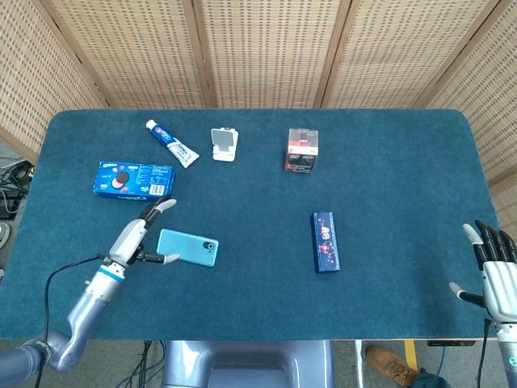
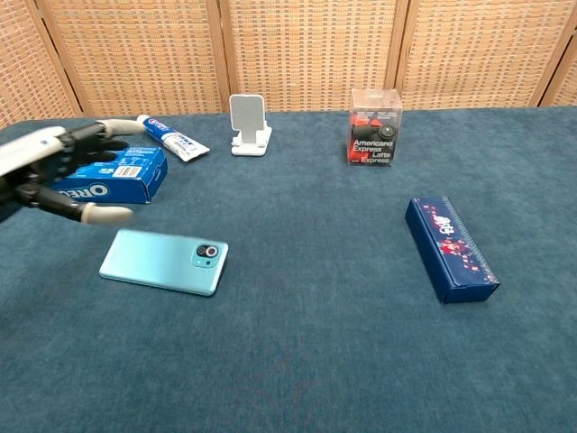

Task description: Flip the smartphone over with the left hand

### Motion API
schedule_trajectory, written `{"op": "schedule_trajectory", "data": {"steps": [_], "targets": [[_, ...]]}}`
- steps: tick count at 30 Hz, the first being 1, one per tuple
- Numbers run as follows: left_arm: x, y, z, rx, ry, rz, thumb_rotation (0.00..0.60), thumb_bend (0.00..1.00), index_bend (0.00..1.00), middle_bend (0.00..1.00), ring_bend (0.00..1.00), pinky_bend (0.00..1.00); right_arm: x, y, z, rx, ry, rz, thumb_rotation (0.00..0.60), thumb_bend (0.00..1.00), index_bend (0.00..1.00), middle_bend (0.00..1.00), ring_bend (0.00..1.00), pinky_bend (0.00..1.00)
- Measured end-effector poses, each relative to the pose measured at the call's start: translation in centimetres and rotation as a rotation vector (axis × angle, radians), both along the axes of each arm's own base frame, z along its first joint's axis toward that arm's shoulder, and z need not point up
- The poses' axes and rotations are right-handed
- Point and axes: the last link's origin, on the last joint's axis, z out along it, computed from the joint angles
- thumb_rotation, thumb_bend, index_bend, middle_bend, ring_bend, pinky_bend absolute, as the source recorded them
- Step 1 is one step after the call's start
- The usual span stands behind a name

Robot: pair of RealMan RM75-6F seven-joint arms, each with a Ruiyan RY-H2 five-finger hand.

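Note:
The light-blue smartphone (image 1: 187,247) (image 2: 164,261) lies flat on the blue tablecloth, back side up, its camera lens showing near the right end. My left hand (image 1: 139,238) (image 2: 56,171) hovers just left of it with fingers spread, holding nothing and not touching it. My right hand (image 1: 496,271) stays at the table's right front corner, fingers apart and empty; the chest view does not show it.
An Oreo box (image 1: 134,179) (image 2: 117,176) lies right behind the left hand. A toothpaste tube (image 1: 171,143), a white phone stand (image 1: 224,144) and a clear coffee box (image 1: 301,149) sit further back. A dark blue box (image 1: 325,241) lies to the right.

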Motion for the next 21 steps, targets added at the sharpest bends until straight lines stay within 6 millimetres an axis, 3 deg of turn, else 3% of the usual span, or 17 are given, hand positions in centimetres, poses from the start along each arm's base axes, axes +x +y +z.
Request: {"op": "schedule_trajectory", "data": {"steps": [6, 12, 21], "targets": [[-1.8, -1.0, 3.9, 0.128, 0.086, -0.026, 0.6, 0.0, 0.0, 0.0, 0.0, 0.0, 0.4, 0.2, 0.0, 0.001, -0.004, 0.013, 0.6, 0.0, 0.0, 0.0, 0.0, 0.0], [-3.0, -3.0, 7.4, 0.248, 0.338, -0.032, 0.6, 0.0, 0.0, 0.0, 0.0, 0.0, 0.6, 0.4, 0.0, -0.001, -0.004, 0.021, 0.6, 0.0, 0.0, 0.0, 0.0, 0.0], [-3.8, -8.5, 11.5, 0.4, 0.69, 0.101, 0.6, 0.0, 0.0, 0.0, 0.0, 0.0, 0.9, 0.6, -0.1, 0.001, -0.005, 0.033, 0.6, 0.0, 0.0, 0.0, 0.0, 0.0]]}}
